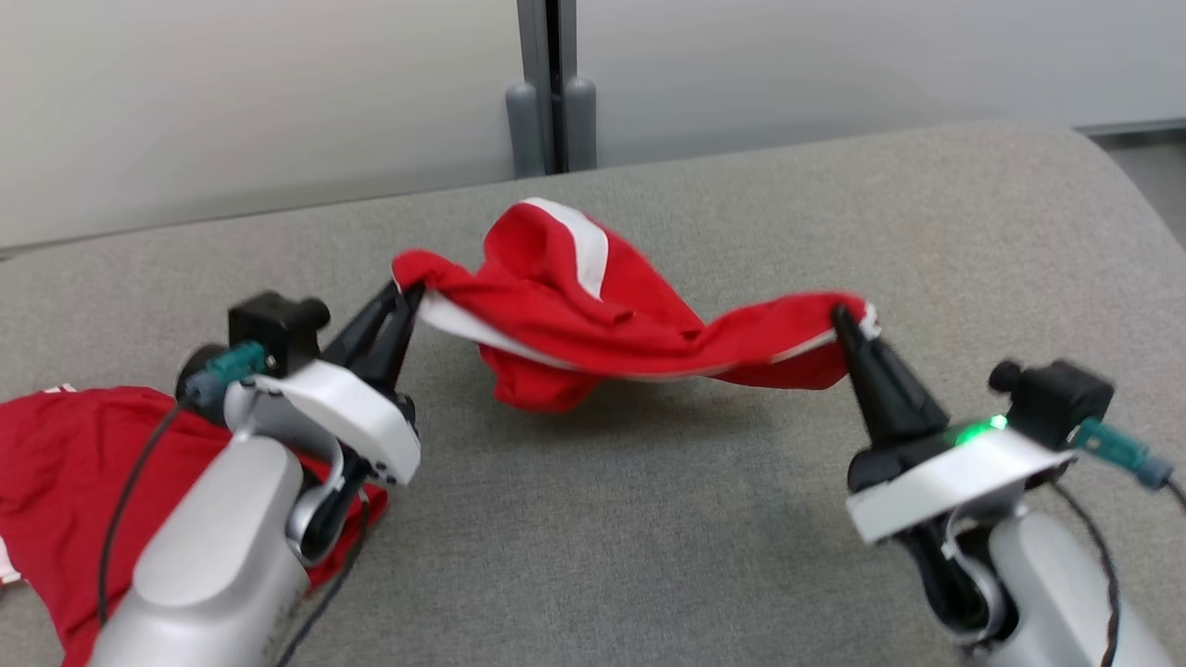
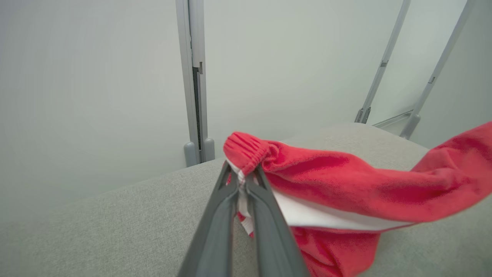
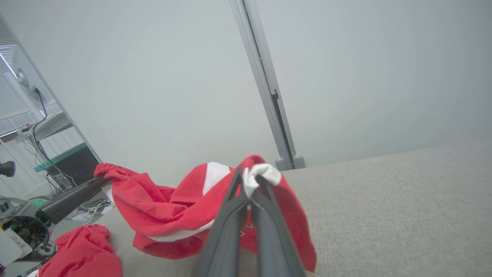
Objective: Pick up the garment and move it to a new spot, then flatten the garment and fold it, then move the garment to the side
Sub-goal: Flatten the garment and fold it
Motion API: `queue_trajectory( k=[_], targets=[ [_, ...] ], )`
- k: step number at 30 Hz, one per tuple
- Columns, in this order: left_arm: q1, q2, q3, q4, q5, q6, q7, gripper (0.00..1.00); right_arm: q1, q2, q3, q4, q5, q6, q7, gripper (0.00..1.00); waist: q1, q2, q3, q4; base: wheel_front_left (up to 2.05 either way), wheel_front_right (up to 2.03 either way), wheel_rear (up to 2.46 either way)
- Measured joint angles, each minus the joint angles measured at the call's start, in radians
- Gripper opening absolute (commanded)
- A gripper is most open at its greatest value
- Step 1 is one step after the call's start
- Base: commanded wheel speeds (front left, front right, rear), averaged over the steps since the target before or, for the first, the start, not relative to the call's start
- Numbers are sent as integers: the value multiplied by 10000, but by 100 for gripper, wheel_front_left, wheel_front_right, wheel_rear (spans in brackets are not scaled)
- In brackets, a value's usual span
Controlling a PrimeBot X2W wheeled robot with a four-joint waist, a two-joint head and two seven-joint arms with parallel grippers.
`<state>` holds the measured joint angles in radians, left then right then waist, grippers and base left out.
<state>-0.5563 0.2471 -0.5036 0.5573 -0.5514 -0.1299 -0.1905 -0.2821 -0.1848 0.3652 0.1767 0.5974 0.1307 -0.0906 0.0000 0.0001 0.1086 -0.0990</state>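
Grey fabric-covered counter (image 1: 649, 519) spans the head view. Red garment (image 1: 574, 324) with white stripes hangs over its middle, strung between the two arms. Its long axis runs left to right, and the centre sags and twists; contact with the counter cannot be told. Left claw (image 1: 410, 298) is clenched on the gathered end, right claw (image 1: 841, 317) on the white-trimmed end. Judgement: spreading along that axis should take out the sag. Second red cloth (image 1: 65, 463) lies beneath the left forearm.

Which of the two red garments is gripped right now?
The white-striped red garment strung between the left gripper and right gripper, each shut on one end. The other red garment lies loose, partly under the left forearm.
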Motion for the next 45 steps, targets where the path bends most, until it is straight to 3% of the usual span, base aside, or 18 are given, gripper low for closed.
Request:
queue_trajectory(
  k=[9,17,22,27,37,41,45],
  targets=[
    [-1417,456,456,-2138,-1427,44,2447,0,-2026,33,-1152,-180,128,0,518,0,0,0,-1133,191,0,0,0],
    [-1933,359,1139,-3799,-2265,915,3492,0,-2878,347,-2004,-407,-1252,0,842,0,0,0,-1508,457,0,0,0],
    [-1442,105,1722,-4706,-3080,1655,3754,0,-2748,598,-2915,-849,-2130,2,1137,0,0,0,-1582,533,0,0,0],
    [-927,31,1971,-5363,-3298,2107,3764,0,-2377,1070,-3800,-1037,-2612,13,1735,0,0,0,-1516,572,0,0,0],
    [-818,-46,2088,-5741,-3680,2374,4126,0,-2532,1283,-3816,-1693,-3007,12,2502,0,0,0,-904,513,0,0,0],
    [-1927,-50,2382,-5379,-3858,2546,4443,0,-3745,1290,-3718,-1641,-3103,12,2775,0,0,0,-196,448,0,0,0],
    [-3867,44,2591,-4449,-3791,2529,4615,0,-5948,1158,-3576,-878,-3371,12,2740,0,0,0,833,366,0,0,0]
  ],
)
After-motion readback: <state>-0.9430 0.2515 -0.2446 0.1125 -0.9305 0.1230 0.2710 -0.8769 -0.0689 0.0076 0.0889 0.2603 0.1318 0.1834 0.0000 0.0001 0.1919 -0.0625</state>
